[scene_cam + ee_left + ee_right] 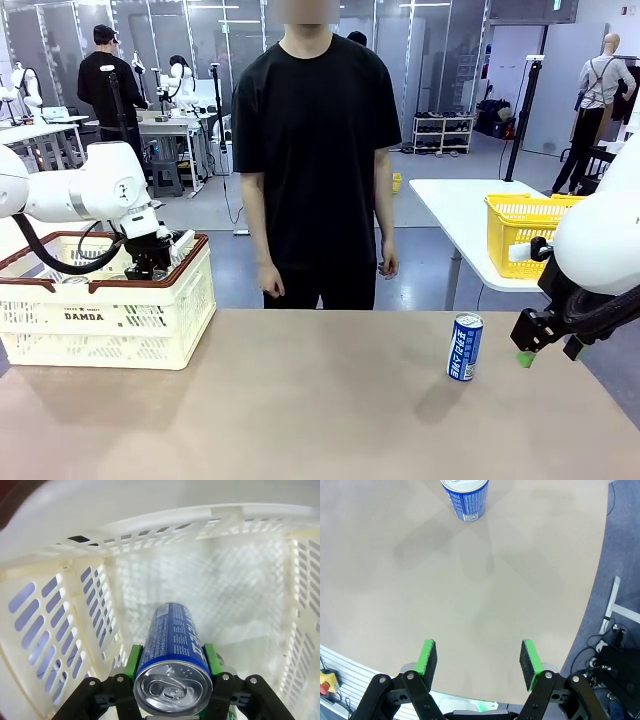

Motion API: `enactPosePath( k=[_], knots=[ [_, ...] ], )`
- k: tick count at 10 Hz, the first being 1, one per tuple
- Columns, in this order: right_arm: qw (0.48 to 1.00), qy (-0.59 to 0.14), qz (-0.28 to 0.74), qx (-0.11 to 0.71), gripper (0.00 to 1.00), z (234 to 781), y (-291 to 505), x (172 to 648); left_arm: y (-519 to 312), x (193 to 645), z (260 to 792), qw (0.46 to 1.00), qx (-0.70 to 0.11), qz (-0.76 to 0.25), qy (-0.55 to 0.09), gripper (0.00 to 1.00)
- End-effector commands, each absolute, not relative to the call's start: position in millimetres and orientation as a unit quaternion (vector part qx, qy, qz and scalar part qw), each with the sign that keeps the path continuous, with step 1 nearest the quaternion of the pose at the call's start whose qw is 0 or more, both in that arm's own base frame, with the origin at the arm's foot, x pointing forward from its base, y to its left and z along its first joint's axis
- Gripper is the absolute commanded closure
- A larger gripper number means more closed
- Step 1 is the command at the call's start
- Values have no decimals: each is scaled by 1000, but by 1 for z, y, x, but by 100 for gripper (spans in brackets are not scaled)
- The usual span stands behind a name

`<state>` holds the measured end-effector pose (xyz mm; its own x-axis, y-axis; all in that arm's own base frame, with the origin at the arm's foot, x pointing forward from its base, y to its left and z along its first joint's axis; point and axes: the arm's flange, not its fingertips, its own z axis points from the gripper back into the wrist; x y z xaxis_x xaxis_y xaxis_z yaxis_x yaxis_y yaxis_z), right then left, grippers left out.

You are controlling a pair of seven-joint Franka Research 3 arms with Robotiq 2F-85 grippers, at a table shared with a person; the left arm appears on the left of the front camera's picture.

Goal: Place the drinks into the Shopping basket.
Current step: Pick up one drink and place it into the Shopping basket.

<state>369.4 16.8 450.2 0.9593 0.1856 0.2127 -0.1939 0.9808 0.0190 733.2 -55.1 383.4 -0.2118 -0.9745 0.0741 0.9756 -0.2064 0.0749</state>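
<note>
**Left End Effector: Blue Can Held Inside the Basket**

Left end effector (pixel 172 666): closed on a blue can (pixel 172 630). One of the green pads (pixel 133 660) presses on each side of the can's body, just below the silver top. The can points away from the wrist and down into the basket (pixel 75 630). Slotted cream walls surround it, and the floor of the basket lies beyond its far end. In the front view the left end effector (pixel 152 262) sits below the brown rim of the basket (pixel 110 325), at the left end of the table (pixel 300 420).

Step in hand, as judged: release of the can into the basket.
- Lower until the base is at or just above the basket floor.
- Keep the can off the walls.
- Open the jaws fully, then lift straight out so the pads do not drag the can over.
- Whether the base already touches the floor cannot be told.

Right end effector (pixel 479 660): jaws stand apart with nothing between them. In the front view the right end effector (pixel 545 345) hangs low at the right edge of the table.

Second blue can (pixel 465 347): upright on the table, near the right end effector and on its left in the front view. In the right wrist view the second blue can (pixel 465 497) stands well ahead of the fingers, slightly off their centre line. It is well apart from the basket and is judged the next item to go in.
</note>
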Motion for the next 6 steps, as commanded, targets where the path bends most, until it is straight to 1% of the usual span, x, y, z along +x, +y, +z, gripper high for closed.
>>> enactPosePath(
  k=[1, 3, 6],
  knots=[
    [990, -106, 96, 21, 16, 450, 15, 369, -47, 737, 368, 631, -22, -774, -48, 42],
    [990, -106, 96, 21, 16, 450, 15, 369, -40, 736, 367, 648, -35, -761, -17, 42],
    [990, -106, 96, 21, 16, 450, 15, 369, -34, 735, 379, 655, -13, -755, 13, 42]
  ],
)
